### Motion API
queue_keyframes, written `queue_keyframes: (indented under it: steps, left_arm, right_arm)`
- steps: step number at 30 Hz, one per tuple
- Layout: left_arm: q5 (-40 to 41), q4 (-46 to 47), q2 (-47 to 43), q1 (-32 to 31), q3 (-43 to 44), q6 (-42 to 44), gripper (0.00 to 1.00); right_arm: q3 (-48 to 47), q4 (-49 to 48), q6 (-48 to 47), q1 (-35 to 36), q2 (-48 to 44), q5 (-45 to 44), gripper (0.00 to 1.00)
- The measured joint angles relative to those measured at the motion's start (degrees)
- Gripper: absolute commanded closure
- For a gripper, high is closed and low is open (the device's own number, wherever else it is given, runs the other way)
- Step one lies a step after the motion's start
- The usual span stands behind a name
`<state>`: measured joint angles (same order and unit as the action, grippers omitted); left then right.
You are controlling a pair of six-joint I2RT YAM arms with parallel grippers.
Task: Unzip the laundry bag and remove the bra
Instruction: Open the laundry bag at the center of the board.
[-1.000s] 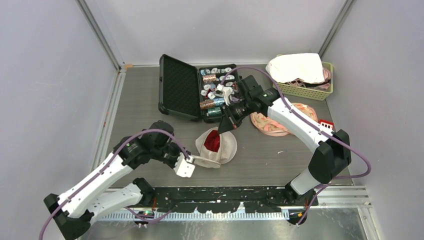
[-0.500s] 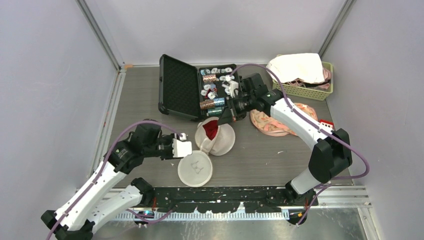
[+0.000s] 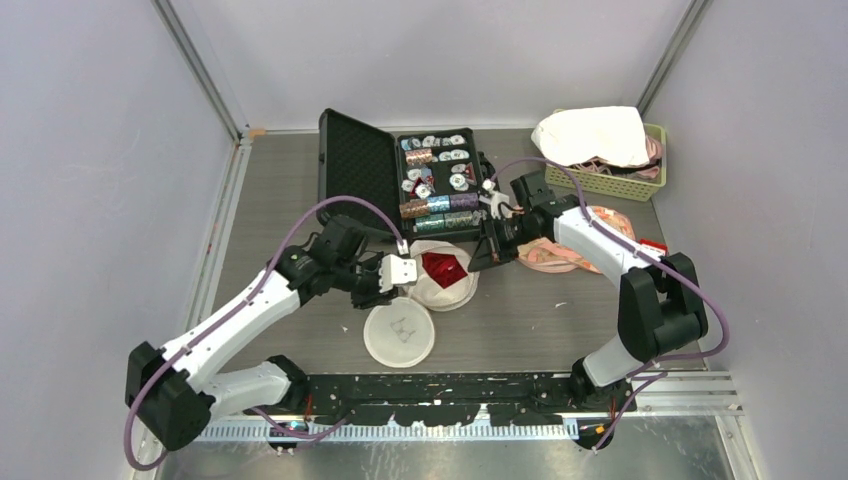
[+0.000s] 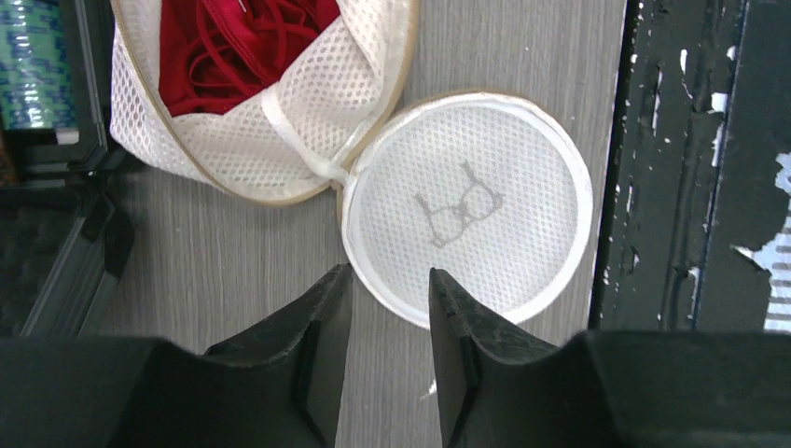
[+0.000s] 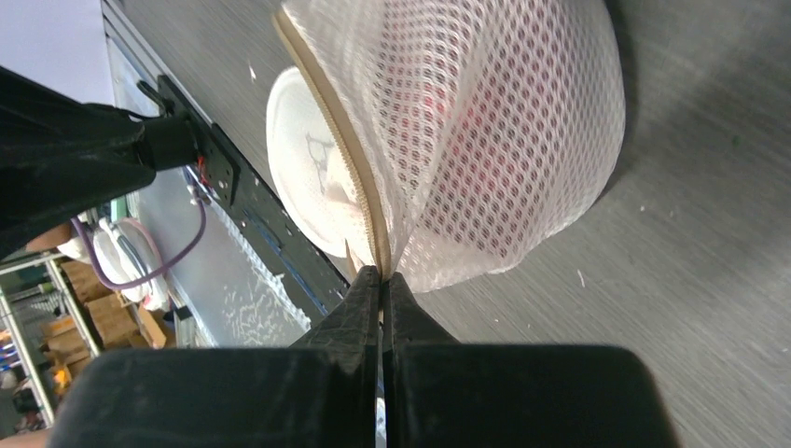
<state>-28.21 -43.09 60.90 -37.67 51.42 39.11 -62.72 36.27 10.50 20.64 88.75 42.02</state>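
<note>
A grey wood-grain surface [image 3: 300, 200], boxed in by pale lilac walls [image 3: 100, 150] and bare metal posts [image 3: 200, 70] at the far corners, carries the scene seen from above. Near its centre the white mesh laundry bag [image 3: 455, 292] lies unzipped, and the red bra [image 3: 441, 268] is bunched inside its open mouth. The bag's round flap [image 3: 398, 337], printed with a small bra outline, lies flat on the surface at 7 o'clock from the bag, joined to it by a white strip.

The right gripper [image 3: 480, 258] meets the bag from 3 o'clock. In its wrist view, its jaws are pressed together on the tan zip edge [image 5: 359, 201] of the bag, which bulges just beyond the fingertips. The left gripper [image 3: 400, 272] sits at 9 o'clock from the bag. In its wrist view, its jaws stand a narrow gap apart and hold nothing, and the flap's rim shows on the surface below the gap.

At 12 o'clock from the bag, an open black case [image 3: 355, 175] shows a foam-lined lid and a tray of small rolls and pieces. A green basket [image 3: 610, 185] with a white cloth [image 3: 590, 133] heaped over it fills the far corner at 2 o'clock. A pink garment [image 3: 545, 255] lies at 3 o'clock, partly under the right arm. A scuffed black rail [image 3: 450, 390] runs along the near edge at 6 o'clock.
</note>
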Motion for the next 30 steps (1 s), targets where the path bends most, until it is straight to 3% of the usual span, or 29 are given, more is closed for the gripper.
queue_keyframes:
  steps: [9, 11, 14, 18, 25, 30]
  left_arm:
    - [-1.18, 8.66, 8.57, -2.14, 0.55, 0.42, 0.71]
    - [-1.22, 10.34, 11.28, -3.32, 1.68, 0.59, 0.71]
    - [-1.38, 12.46, 15.02, -4.59, 3.48, 0.76, 0.72]
    - [-1.22, 14.14, 18.27, -5.11, 4.72, 0.90, 0.72]
    - [-1.88, 16.35, 14.88, -3.61, 0.74, 2.14, 0.71]
    - [-3.87, 16.31, 7.39, 1.84, -3.91, 1.88, 0.72]
  right_arm:
    - [5.64, -0.52, -0.09, 0.02, -0.02, 3.37, 0.94]
    - [6.60, -0.85, 0.42, 0.02, -0.13, 4.13, 0.85]
    - [6.64, -0.87, 0.57, 0.02, -0.55, 4.22, 0.61]
    - [2.99, 1.70, -2.32, 0.02, -1.49, 2.99, 0.51]
    - [-6.54, 3.04, -8.66, 0.74, -8.07, 2.21, 0.43]
    - [-8.46, 3.72, -15.82, 7.34, -10.38, 1.42, 0.43]
